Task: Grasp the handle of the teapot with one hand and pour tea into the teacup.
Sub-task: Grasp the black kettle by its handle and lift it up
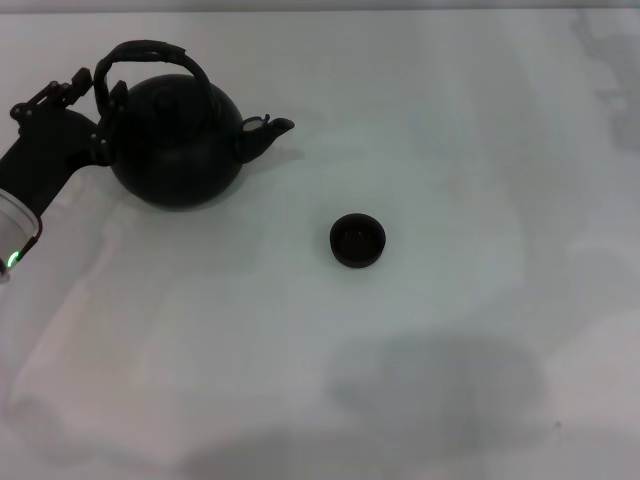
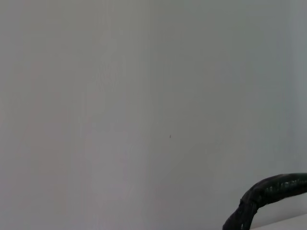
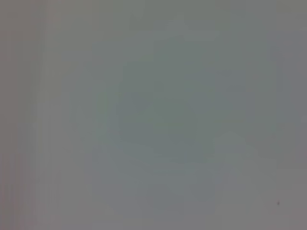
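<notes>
The round black teapot (image 1: 180, 145) stands upright on the white table at the far left, its short spout (image 1: 268, 130) pointing right toward the teacup (image 1: 357, 241). The small dark teacup sits alone near the middle of the table. The arched handle (image 1: 150, 50) loops over the pot. My left gripper (image 1: 100, 115) reaches in from the left and sits against the left foot of that handle. In the left wrist view a piece of the handle (image 2: 271, 189) curves in front of a plain pale surface. My right gripper is out of view, and its wrist view shows only a blank pale surface.
The white table (image 1: 450, 150) stretches right and forward of the teacup. A soft shadow (image 1: 440, 385) lies on it near the front. My left arm's dark forearm (image 1: 35, 175) enters at the left edge.
</notes>
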Controlling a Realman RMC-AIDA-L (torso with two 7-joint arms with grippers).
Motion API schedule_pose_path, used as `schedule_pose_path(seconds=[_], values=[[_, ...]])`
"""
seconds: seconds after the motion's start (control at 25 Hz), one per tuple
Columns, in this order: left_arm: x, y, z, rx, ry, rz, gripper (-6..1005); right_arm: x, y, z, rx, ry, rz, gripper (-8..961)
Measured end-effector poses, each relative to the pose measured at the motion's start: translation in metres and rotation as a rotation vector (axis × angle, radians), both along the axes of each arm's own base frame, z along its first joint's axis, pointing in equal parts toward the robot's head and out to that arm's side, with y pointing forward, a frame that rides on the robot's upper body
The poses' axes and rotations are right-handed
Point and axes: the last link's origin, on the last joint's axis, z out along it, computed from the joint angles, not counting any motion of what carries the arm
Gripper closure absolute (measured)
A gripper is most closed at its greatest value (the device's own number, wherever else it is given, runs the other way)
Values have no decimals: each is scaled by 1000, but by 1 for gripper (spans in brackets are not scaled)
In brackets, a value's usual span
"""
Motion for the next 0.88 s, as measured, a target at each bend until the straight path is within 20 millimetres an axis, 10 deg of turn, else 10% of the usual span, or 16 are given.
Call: schedule_pose_path(seconds=[0.2, 0.88], values=[[0, 0, 1, 1, 4, -4, 708, 0, 1, 0, -1, 0, -1, 108], [21, 12, 15, 58, -6, -129, 893, 3, 1, -3, -19, -2, -24, 108]])
